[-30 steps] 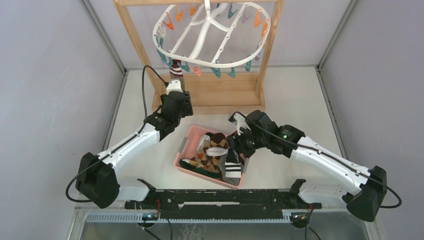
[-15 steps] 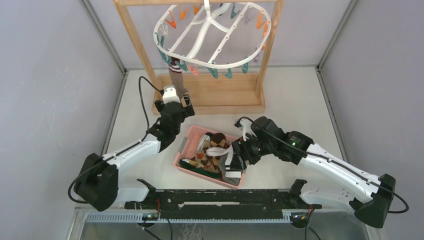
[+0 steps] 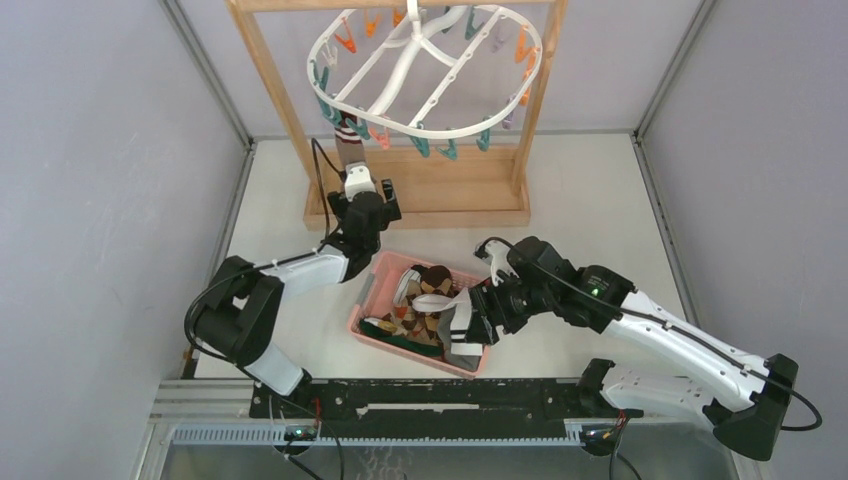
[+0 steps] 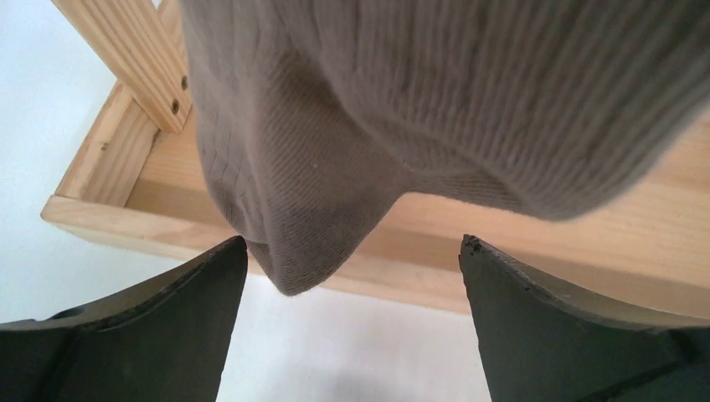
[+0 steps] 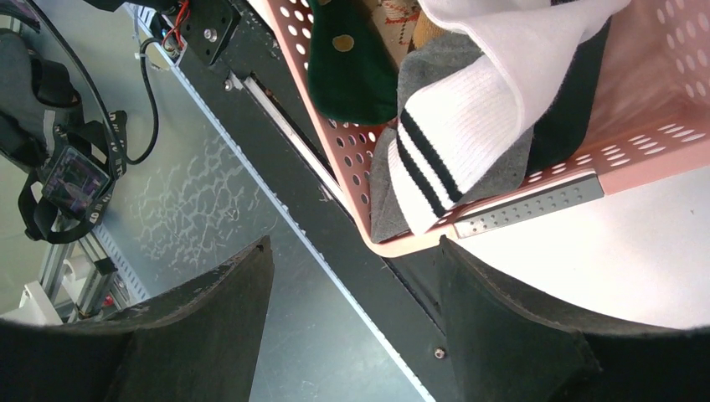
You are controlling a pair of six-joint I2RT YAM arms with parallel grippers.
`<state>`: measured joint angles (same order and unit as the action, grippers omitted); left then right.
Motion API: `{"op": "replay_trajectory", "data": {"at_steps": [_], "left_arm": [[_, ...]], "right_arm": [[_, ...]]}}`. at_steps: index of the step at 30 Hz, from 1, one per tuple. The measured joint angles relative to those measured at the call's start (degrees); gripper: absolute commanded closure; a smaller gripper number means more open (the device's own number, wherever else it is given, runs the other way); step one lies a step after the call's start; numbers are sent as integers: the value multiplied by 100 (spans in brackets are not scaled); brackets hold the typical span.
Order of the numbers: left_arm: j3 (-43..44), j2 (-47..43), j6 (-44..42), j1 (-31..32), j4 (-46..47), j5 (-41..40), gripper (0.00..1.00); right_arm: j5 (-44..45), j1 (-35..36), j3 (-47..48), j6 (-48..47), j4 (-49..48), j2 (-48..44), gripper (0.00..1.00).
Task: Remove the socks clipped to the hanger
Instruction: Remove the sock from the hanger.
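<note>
Opening wide just now, left end effector (image 4: 352, 251) reaches for the brown sock (image 4: 377, 126), still clipped to hanger (image 3: 440, 131); right end effector (image 5: 353, 251) wide, empty, above basket (image 5: 661, 92).

The left arm (image 3: 300, 268) bends sharply at the elbow and reaches forward, the left gripper (image 4: 352, 335) gaping wide. The right arm (image 3: 660, 325) extends leftward, the right gripper (image 5: 352, 335) parted and empty.

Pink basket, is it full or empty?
Full. The pink basket holds a heap of socks, and a white black-striped sock lies inside its rim.
</note>
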<state>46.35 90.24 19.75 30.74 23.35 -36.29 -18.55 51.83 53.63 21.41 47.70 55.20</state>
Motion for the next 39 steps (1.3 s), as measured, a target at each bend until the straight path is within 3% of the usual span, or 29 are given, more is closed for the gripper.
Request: {"op": "replay_trajectory", "data": {"at_steps": [3,6,10,12,13,20,39], "left_arm": [[236,151,22,-72,13,-85,1],[470,280,13,-125,20,-223,16],[546,297,-55,-155,103,-407,61],[553,297,-164,-184,133,-448,89],[553,297,-225,-201,138,-459,98],[553,0,-330,-278,-223,-448,100],[1384,-3106,138,-153,-4319,483,100]], "right_arm": [[0,0,0,-2,4,-26,23],[-2,-2,0,-4,7,-37,23],[-4,-7,-9,-4,4,-61,23],[-7,-7,-46,-4,7,-105,23],[-11,-9,-68,-2,7,-131,23],[-44,-11,-109,42,-61,-177,23],[177,-50,42,466,-1088,68,23]]}}
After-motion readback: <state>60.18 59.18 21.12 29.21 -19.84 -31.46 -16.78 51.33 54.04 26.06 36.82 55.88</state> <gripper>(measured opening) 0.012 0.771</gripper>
